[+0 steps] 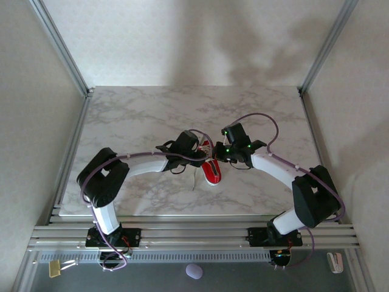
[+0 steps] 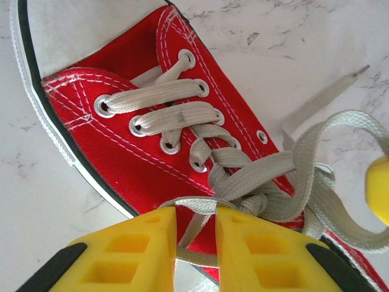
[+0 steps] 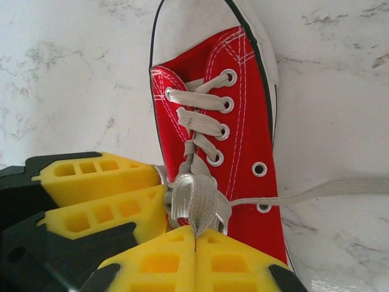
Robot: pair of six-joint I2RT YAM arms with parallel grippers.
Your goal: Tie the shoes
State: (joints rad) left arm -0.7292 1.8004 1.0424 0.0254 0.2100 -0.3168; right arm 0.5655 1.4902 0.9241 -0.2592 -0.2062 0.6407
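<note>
One red sneaker, heel visible overhead, right tool pinching laces, left tool slightly parted

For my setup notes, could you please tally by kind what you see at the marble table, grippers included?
Shoe: 1
Lace: 1
Grippers: 2, the left gripper and the right gripper
Total: 4
</note>
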